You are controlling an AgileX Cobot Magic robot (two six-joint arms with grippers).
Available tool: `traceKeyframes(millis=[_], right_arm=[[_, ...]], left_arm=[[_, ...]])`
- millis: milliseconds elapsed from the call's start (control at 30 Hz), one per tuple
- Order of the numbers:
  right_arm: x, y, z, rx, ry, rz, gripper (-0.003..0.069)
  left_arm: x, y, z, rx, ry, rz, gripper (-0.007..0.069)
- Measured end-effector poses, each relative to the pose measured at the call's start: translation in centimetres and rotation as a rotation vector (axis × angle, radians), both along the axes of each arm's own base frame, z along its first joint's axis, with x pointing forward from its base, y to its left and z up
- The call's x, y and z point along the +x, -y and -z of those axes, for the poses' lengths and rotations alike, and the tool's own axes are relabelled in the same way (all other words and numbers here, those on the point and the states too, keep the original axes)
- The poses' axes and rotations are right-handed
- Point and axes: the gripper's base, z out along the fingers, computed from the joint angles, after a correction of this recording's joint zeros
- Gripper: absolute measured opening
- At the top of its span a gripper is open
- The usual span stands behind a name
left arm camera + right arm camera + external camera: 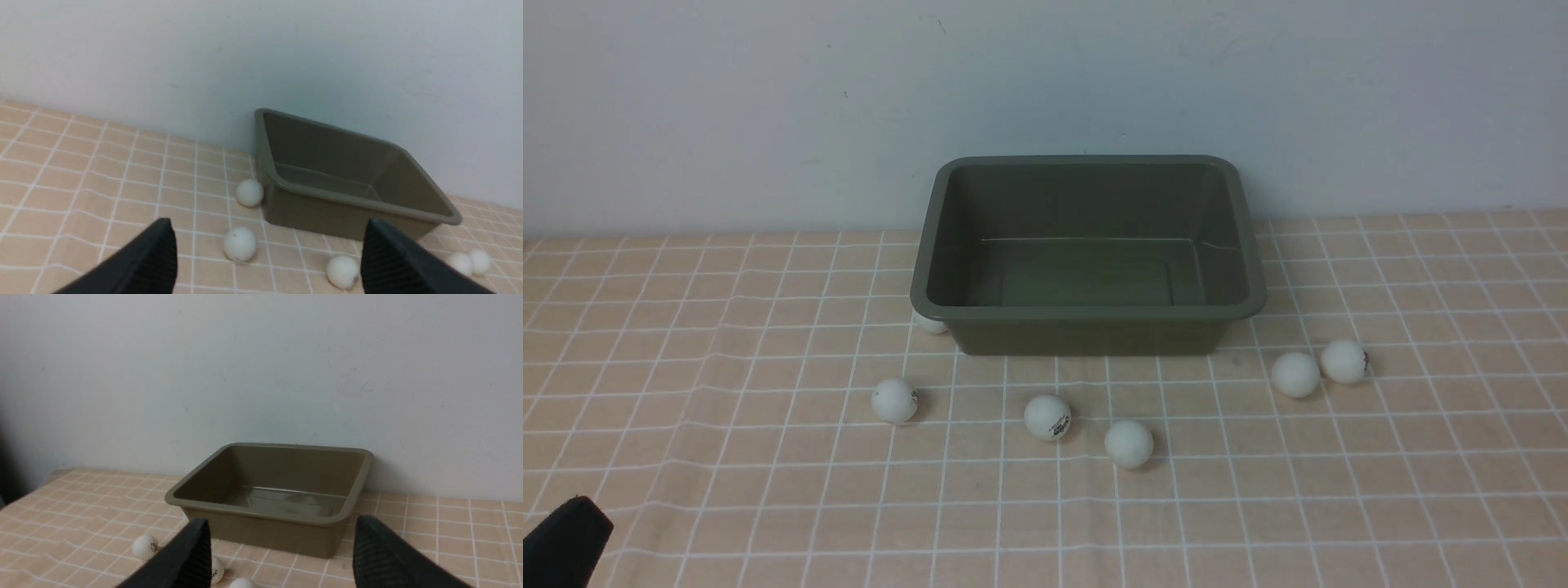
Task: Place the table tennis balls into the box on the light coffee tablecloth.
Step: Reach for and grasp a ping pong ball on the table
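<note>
The olive-green box (1086, 313) stands empty at the back middle of the light coffee tablecloth (727, 327). Several white table tennis balls lie on the cloth in front of it: one (894, 400) at the left, two (1047, 417) (1129, 443) in the middle, a touching pair (1295, 374) at the right, and one (929, 324) half hidden under the box's left corner. My left gripper (267, 222) hangs open and empty, well short of the balls (240, 243) and the box (310, 214). Only its black tip (564, 543) shows in the front view. My right gripper (282, 522) is open and empty, facing the box (265, 535).
A pale wall (1045, 82) rises right behind the box. The cloth is slightly wrinkled at the front left (645, 490). In the right wrist view the table's far left edge (53, 473) shows.
</note>
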Motion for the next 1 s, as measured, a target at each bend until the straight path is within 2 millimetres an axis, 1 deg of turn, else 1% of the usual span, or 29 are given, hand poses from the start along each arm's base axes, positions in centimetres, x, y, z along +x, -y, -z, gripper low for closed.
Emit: traceKeyframes(millis=[100, 267, 300, 433, 500, 533, 633, 700, 733, 867, 933, 967, 1000], right_arm=[[0.0, -0.1, 0.2, -0.036, -0.007, -0.013, 0.0428], [-0.1, -0.2, 0.4, -0.067, -0.024, -0.031, 0.0428], [-0.1, -0.2, 0.5, -0.077, -0.029, -0.034, 0.0428], [0.6, -0.2, 0.4, -0.117, -0.053, -0.041, 0.0428], [1.6, -0.3, 0.0, -0.14, -0.093, -0.05, 0.0428], [1.7, -0.3, -0.1, -0.147, -0.097, -0.051, 0.0428], [3.5, -0.2, -1.4, -0.249, -0.136, -0.071, 0.0428], [4.7, -0.1, -2.0, -0.34, -0.16, -0.086, 0.0428], [5.4, 0.0, -2.5, -0.381, -0.167, -0.092, 0.0428], [9.2, 0.3, -3.4, -0.451, -0.317, -0.121, 0.0428], [12.1, 0.5, -3.2, -0.46, -0.444, -0.139, 0.0428], [12.6, 0.5, -3.2, -0.46, -0.463, -0.141, 0.0428], [15.1, 0.6, -3.0, -0.465, -0.541, -0.152, 0.0428]], left_arm=[[-0.4, 0.3, -0.9, -0.005, -0.056, 0.038, 0.0511], [-0.6, 0.7, -2.3, 0.02, -0.064, 0.091, 0.0511], [-0.5, 0.9, -2.9, 0.033, -0.057, 0.113, 0.0511], [-0.1, 1.3, -3.7, 0.057, -0.061, 0.152, 0.0511], [0.6, 1.6, -4.1, 0.077, -0.081, 0.183, 0.0511], [0.9, 1.7, -4.3, 0.083, -0.09, 0.191, 0.0511], [2.5, 2.2, -4.5, 0.123, -0.2, 0.244, 0.0511], [3.7, 2.6, -4.2, 0.157, -0.298, 0.283, 0.0511], [4.0, 2.6, -4.2, 0.17, -0.32, 0.295, 0.0511], [6.0, 2.9, -4.1, 0.263, -0.365, 0.338, 0.0511], [6.6, 3.0, -4.3, 0.287, -0.354, 0.347, 0.0511], [6.7, 3.0, -4.4, 0.294, -0.347, 0.348, 0.0511], [6.8, 3.0, -4.6, 0.3, -0.326, 0.352, 0.0511]])
